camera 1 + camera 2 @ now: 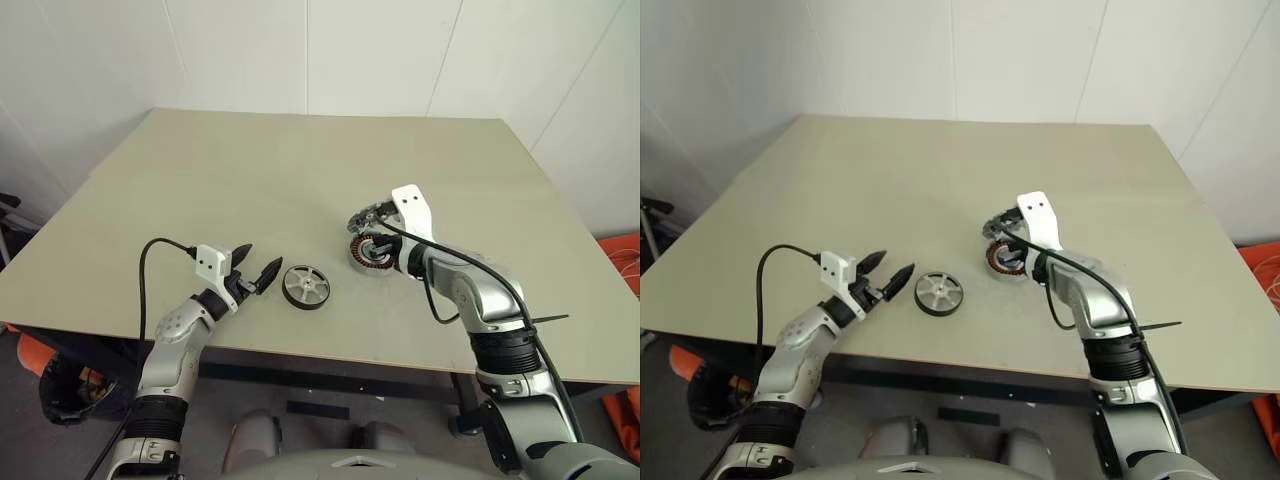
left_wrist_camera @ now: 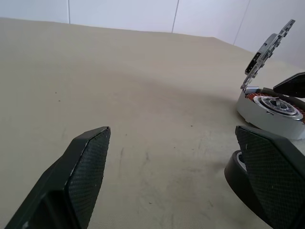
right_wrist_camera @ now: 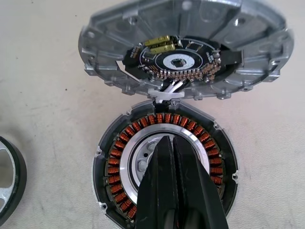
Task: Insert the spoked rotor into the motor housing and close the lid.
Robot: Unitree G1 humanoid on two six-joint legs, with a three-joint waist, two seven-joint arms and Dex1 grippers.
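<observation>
1. I've got the left hand [image 1: 256,272] spread wide, hovering low over the table [image 1: 250,180] and pointing at the spoked rotor [image 1: 305,286], which lies flat just beside its fingertips, not yet touched.
2. My right hand [image 3: 172,157] is pinched fully closed with nothing between the fingers, its tip over the silver centre of the motor housing [image 3: 164,162]; whether it presses down or only hovers I can't tell.
3. The step in hand, as I judge it, is picking up the rotor. I'd bring the open left hand across so one finger lands on each side of the dark rim, then close on the rim and not on the spokes.
4. The rotor sits flat on the table, so I expect a shallow grip; I'd come in low and squarely to avoid pushing it away.
5. Before carrying it over, I'd want the right hand clear of the housing's bore, or the rotor has nowhere to drop.
6. The rotor itself: a small wheel, dark rim, silver face with cut-out spokes around a centre hub.
7. The housing stands near the rotor, toward my right: a ring of copper windings round a bright centre.
8. The lid [image 3: 190,45] stands tipped open at the far rim, circuit board showing inside.
</observation>
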